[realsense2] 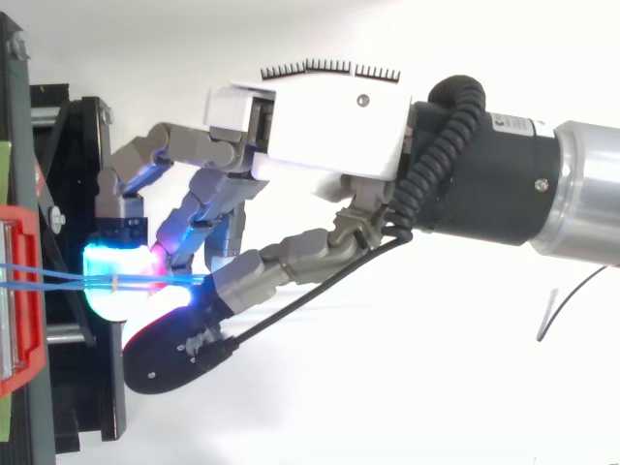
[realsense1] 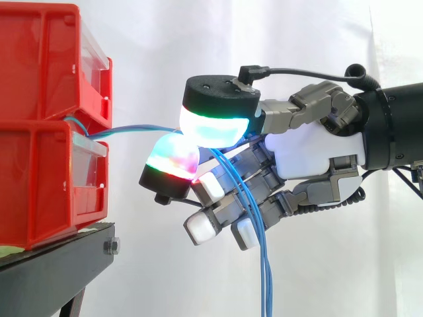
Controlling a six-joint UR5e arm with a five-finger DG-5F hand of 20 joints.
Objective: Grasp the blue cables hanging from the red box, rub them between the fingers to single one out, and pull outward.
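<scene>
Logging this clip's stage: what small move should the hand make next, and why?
Probably rub the pads against each other: the hand pinches the blue cables near the red box, and several strands hang together below the pinch, so none looks singled out.

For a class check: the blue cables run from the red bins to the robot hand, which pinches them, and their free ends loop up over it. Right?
No. The side view shows the blue cables hanging down below the robot hand at their free ends, not looping over it.
</scene>
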